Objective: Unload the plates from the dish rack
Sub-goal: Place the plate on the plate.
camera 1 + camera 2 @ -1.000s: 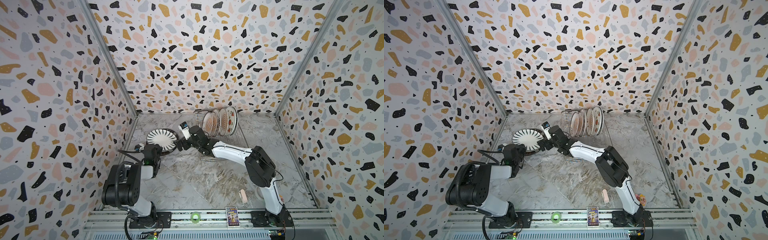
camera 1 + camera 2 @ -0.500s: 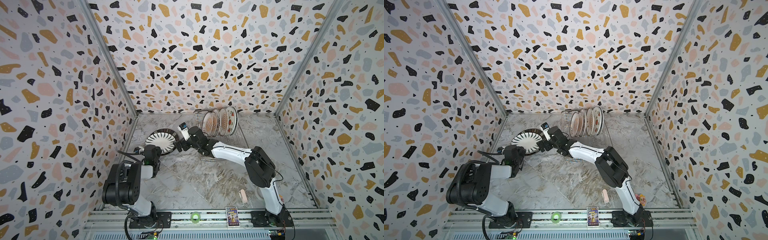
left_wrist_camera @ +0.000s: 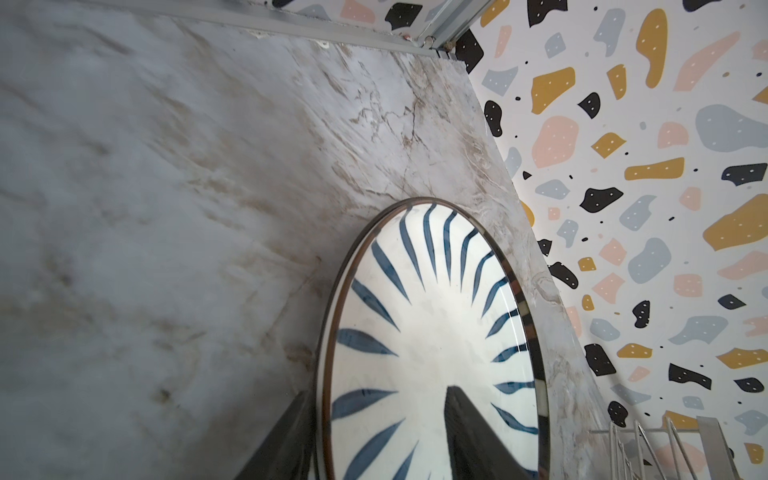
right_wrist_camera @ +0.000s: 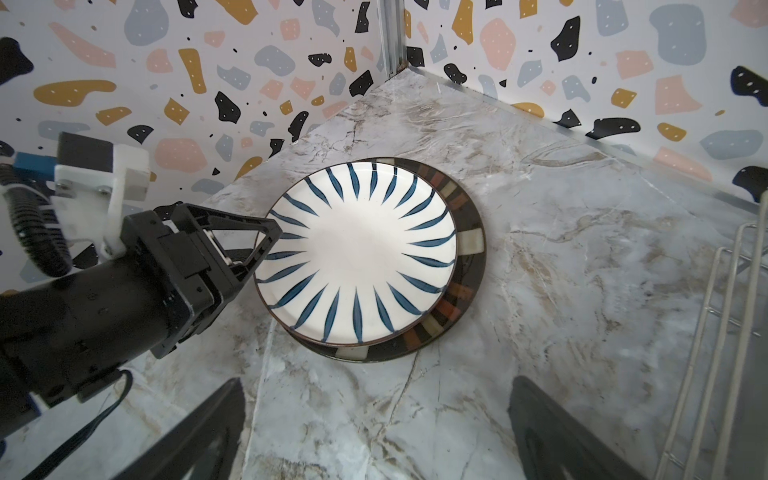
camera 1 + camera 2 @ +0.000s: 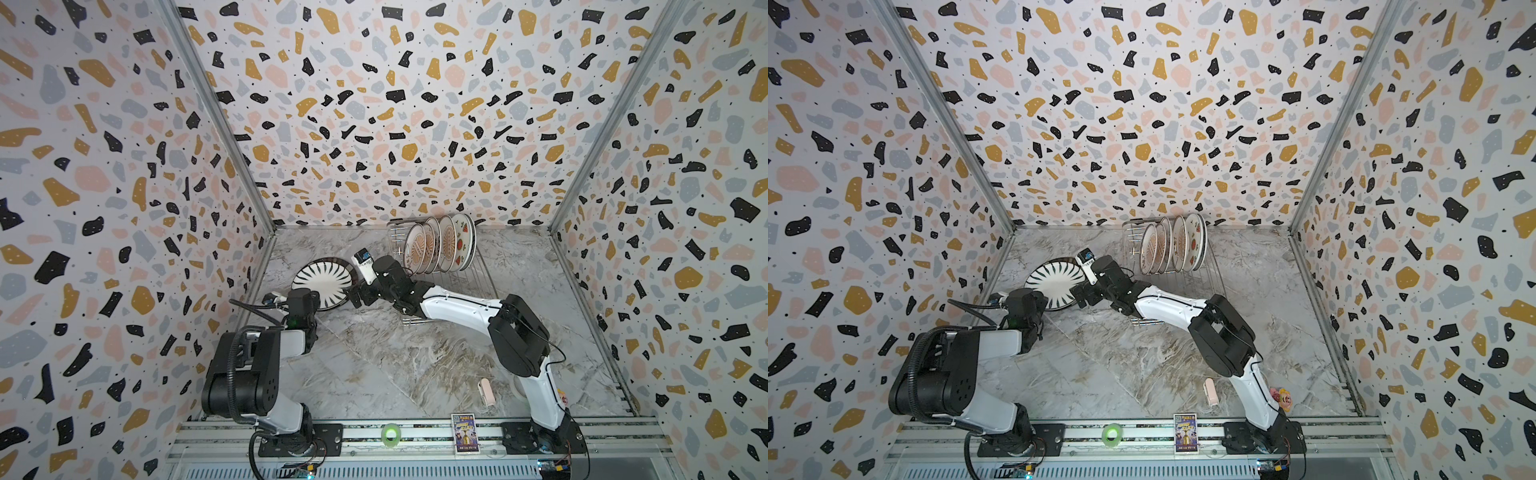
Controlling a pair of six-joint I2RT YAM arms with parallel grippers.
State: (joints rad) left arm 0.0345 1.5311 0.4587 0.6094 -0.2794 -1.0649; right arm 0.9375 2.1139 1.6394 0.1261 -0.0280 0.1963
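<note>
Under striped plate [image 4: 357, 253]: dark plate [image 4: 471, 243], mostly hidden | left gripper [image 3: 379, 399], right gripper [image 4: 378, 386]: jaws apart

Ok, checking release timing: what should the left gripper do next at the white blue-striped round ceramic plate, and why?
Probably draw the left gripper straight back off the white blue-striped round plate: it lies flat on the dark round colour-rimmed plate, and the jaws stand apart around its rim.

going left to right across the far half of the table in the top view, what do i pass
striped plate → right gripper → plates standing on edge → bare bars of the dish rack
</note>
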